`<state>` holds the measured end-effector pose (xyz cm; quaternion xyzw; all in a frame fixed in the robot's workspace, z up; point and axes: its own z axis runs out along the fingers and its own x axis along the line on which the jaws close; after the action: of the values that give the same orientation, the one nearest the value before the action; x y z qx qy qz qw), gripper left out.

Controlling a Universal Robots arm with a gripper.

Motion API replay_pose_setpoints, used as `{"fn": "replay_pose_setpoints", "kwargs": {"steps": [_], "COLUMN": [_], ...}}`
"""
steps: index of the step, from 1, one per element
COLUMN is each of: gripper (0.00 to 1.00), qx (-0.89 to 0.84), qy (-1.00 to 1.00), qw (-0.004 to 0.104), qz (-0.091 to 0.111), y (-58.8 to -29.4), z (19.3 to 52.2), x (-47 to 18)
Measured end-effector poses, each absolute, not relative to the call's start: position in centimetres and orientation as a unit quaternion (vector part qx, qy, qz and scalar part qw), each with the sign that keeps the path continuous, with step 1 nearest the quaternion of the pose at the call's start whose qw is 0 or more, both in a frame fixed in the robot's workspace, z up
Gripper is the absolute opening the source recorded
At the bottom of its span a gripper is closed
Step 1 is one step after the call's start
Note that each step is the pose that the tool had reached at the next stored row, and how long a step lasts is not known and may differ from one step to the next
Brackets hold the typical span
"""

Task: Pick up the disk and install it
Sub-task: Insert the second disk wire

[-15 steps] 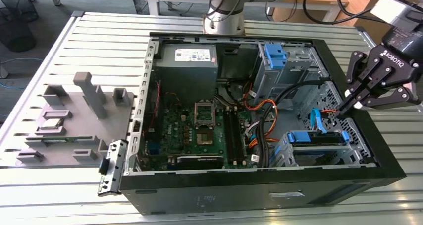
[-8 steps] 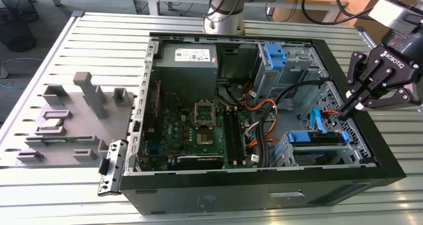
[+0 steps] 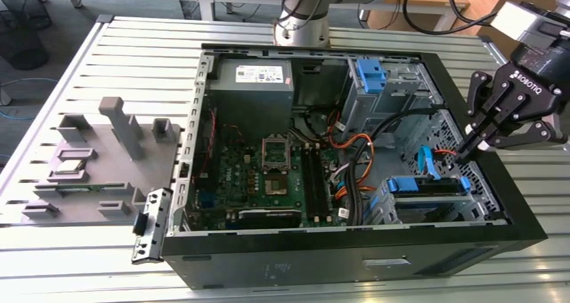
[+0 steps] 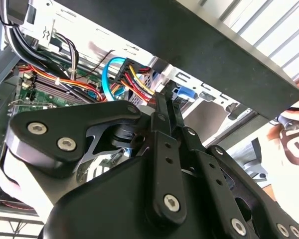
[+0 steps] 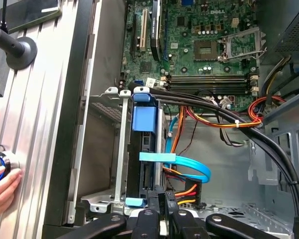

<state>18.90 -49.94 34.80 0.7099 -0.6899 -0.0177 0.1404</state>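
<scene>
As the exterior view shows it, an open case (image 3: 356, 249) lies on a slatted metal surface (image 3: 89, 56). The disk (image 3: 414, 185) sits in the drive cage at the case's corner toward the exterior view's right, with its blue bracket uppermost. The end effector (image 3: 472, 149) hangs just above and beside that cage, its fingers drawn together and pointing down. A grey fixture (image 3: 98, 163) rests on the surface well apart, toward the exterior view's left. Beyond the surface the room shows the arm's base (image 3: 303, 16), a wire bin (image 3: 23, 36) and table legs.

In the second wrist view the end effector (image 4: 167, 107) looks clenched, the two fingers lying side by side with nothing clearly between them. Their tips are near a bundle of coloured cables (image 4: 132, 74).

In the first wrist view the disk (image 5: 144, 124) is seen edge-on inside the cage, a blue data cable (image 5: 189, 167) curving just beside it. The end effector (image 5: 163, 206) is close to the disk's near end. A hand (image 5: 0, 184) rests on the surface outside the case.

By my judgement the disk is dense and stiff, its metal faces slick and its insides sensitive to knocks. The long bracketed edges look the safest hold, not the label face or the connector end.
</scene>
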Motion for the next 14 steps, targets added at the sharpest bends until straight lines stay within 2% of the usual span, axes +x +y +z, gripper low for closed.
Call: {"fn": "replay_pose_setpoints", "kwargs": {"steps": [14], "gripper": [0.17], "qx": [0.718], "qy": [-0.685], "qw": [0.125], "qz": [-0.002], "y": [-50.4], "z": [34.8], "x": [17.8]}}
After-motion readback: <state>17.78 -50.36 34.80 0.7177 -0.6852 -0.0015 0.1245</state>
